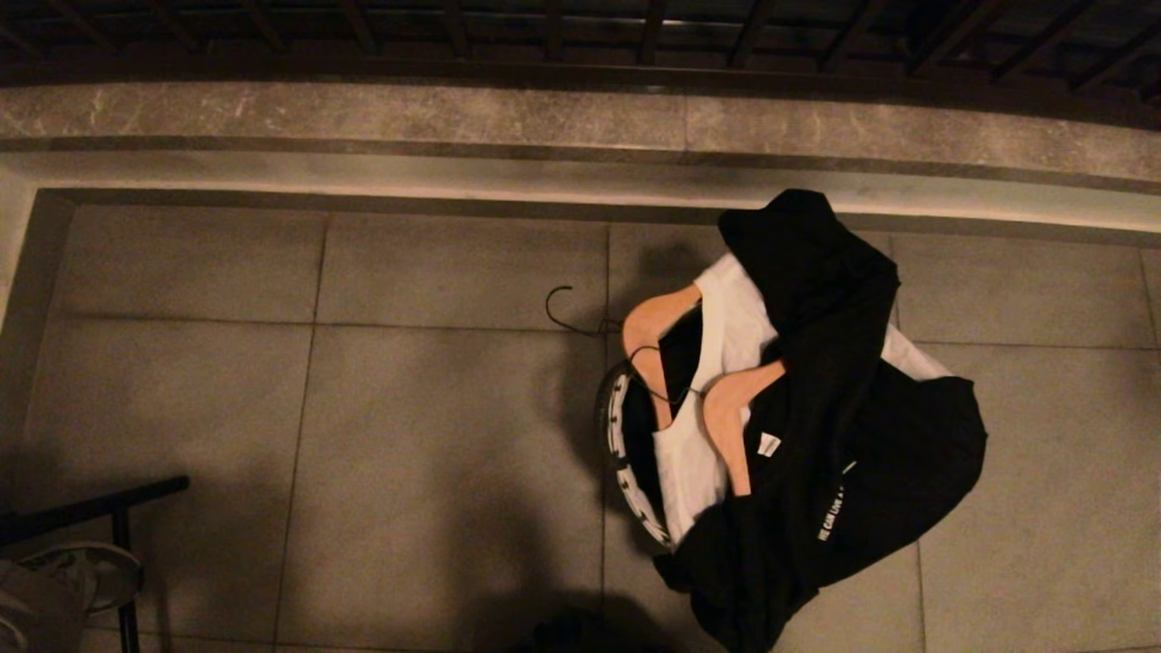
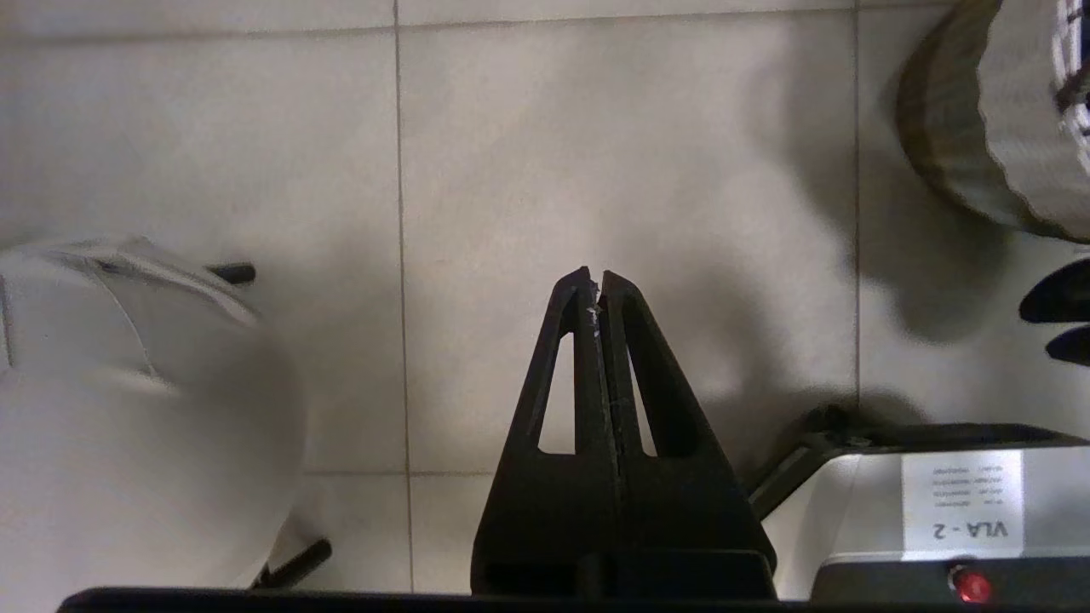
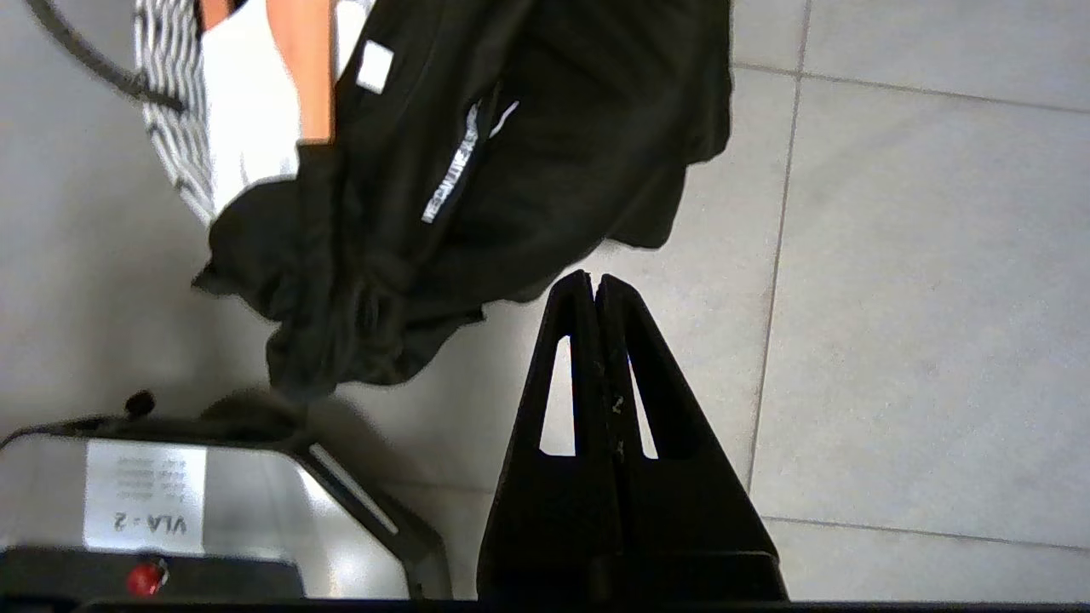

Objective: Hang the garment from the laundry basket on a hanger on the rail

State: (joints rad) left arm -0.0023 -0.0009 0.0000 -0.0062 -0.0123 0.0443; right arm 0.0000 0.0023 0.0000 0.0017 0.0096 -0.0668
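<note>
I'm looking down from the head camera at a tiled floor [image 1: 408,435] beside a stone ledge [image 1: 363,113], with a dark barred railing [image 1: 580,36] above it. The laundry basket [image 1: 621,435] stands on the floor right of centre; only its black-and-white rim shows on the left side, since clothing covers the rest. A black garment [image 1: 843,408] is heaped over it, running from the ledge side down toward me and spilling over the near and right edges onto the floor. A line of white lettering on it runs roughly along that same near-to-far direction. Under it lies a white garment [image 1: 698,453].

I count 2 wooden hangers [image 1: 658,349] in the pile. Their long arms run near-to-far, slightly slanted. A thin dark wire hook [image 1: 567,313] sticks out to the left of the basket, over the floor.

Neither arm appears in the head view. In the left wrist view my left hand [image 2: 601,285] hangs above bare floor, fingers pressed together, gripping nothing; the basket's side sits at the frame edge. In the right wrist view my right hand [image 3: 594,285] is likewise fully closed and empty, its tips just short of the black garment's hem, apart from it. Part of the robot's base [image 3: 170,502] shows below each hand.
</note>
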